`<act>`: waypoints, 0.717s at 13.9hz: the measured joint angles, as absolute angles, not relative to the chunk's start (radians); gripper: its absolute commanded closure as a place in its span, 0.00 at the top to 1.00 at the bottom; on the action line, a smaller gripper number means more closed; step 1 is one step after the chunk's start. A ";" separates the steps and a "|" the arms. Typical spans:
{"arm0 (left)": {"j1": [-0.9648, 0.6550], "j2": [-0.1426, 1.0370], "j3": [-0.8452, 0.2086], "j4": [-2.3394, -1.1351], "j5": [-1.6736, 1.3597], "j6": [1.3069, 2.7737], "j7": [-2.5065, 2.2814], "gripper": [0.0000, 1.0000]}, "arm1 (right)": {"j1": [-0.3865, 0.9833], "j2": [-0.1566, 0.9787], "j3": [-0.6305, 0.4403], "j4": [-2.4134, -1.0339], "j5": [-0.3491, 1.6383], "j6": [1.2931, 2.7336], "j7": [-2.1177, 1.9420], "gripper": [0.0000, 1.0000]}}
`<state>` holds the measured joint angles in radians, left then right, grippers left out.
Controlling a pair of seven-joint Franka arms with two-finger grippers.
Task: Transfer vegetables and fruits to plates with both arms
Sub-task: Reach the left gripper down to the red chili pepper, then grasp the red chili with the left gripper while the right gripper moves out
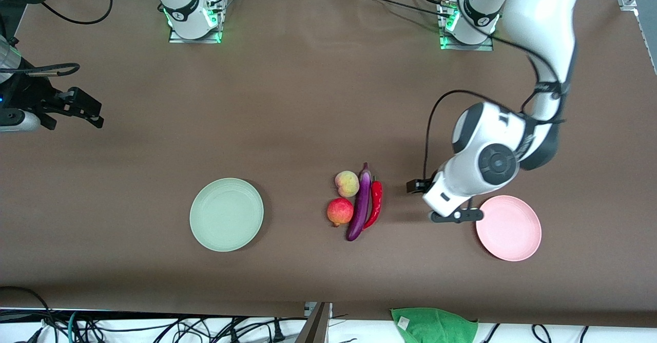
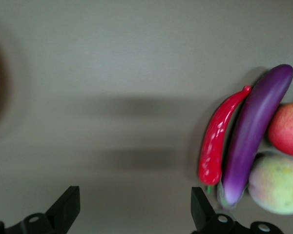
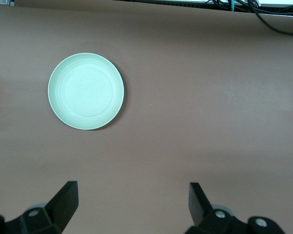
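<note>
Left hand hovers beside the chili pepper.

You have four pieces of produce clustered mid-surface, all lying flat. Eggplant: long, slender, glossy purple, lengthwise toward the front camera. Chili pepper: red, curved, thinner and shorter, green stem, touching the eggplant on the side toward the left arm's end. Peach: yellow-pink, against the eggplant's other side. Pomegranate: round, red, just beside the peach and nearer the camera. Green plate: pale, round, shallow, toward the right arm's end. Pink plate: pale, slightly smaller, toward the left arm's end. Both plates hold nothing.
</note>
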<state>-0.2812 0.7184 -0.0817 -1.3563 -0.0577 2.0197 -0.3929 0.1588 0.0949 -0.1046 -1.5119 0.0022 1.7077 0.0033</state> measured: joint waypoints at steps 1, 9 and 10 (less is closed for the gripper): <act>-0.302 0.750 -0.082 -1.356 -0.058 2.070 -0.408 1.00 | 0.159 0.095 -0.108 -1.512 0.002 1.708 0.003 1.00; -0.387 0.876 -0.081 -1.352 -0.058 2.281 -0.483 1.00 | 0.158 0.095 -0.135 -1.511 0.005 1.706 0.002 1.00; -0.387 0.884 -0.080 -1.351 -0.058 2.298 -0.483 1.00 | 0.158 0.095 -0.136 -1.511 0.005 1.706 0.002 1.00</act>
<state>-0.3869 0.8840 -0.0796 -1.3513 -0.0576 2.2981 -0.4832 0.1578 0.0947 -0.1356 -1.5113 0.0052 1.7056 0.0017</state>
